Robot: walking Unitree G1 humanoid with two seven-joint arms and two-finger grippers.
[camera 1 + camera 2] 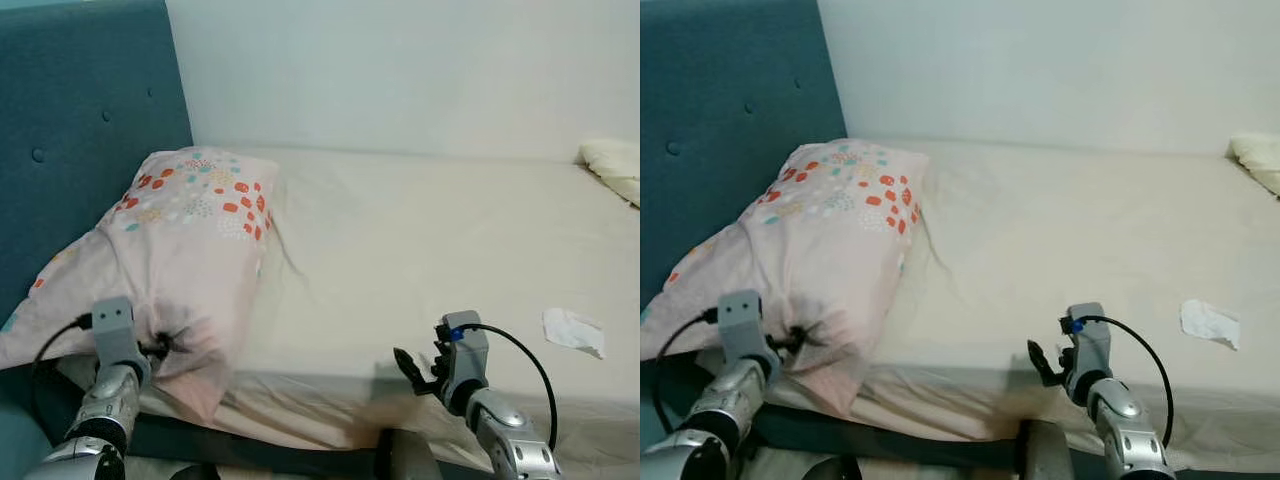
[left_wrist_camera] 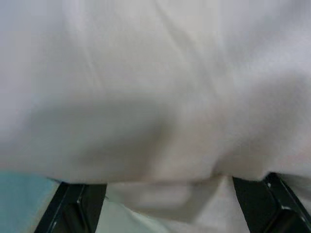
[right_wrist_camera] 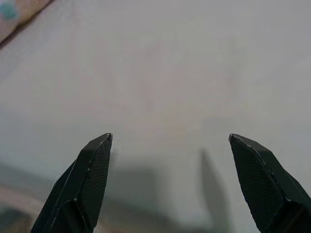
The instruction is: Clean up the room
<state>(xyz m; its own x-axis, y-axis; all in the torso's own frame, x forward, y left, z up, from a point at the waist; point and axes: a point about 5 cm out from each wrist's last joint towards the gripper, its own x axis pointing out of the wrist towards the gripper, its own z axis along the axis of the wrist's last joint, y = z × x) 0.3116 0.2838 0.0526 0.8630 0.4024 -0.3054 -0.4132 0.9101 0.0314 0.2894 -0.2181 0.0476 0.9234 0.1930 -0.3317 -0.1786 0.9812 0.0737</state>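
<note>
- A bed (image 1: 440, 250) with a cream sheet fills the scene, with a teal headboard (image 1: 80, 130) on the robot's left and a pale wall (image 1: 400, 70) behind.
- A pink pillow (image 1: 185, 255) with red, teal and yellow spots lies at the head of the bed, leaning against the headboard; its near corner hangs over the bed's front edge.
- The left gripper (image 1: 165, 347) is pressed into the pillow's lower near corner. In the left wrist view its two black fingers (image 2: 73, 208) stand well apart, with the pale pillow fabric bulging between them and right up against the camera. They are not pinching the fabric.
- The right gripper (image 1: 412, 368) hovers at the bed's front edge, near the middle. In the right wrist view it is open: the two fingertips (image 3: 95, 165) are spread wide over the bare sheet, holding nothing.
- A crumpled white tissue (image 1: 573, 331) lies on the sheet near the front edge, to the right of the right gripper and apart from it.
- A cream, folded-looking cloth (image 1: 612, 168) sits at the far right edge of the bed; what it is cannot be told.
</note>
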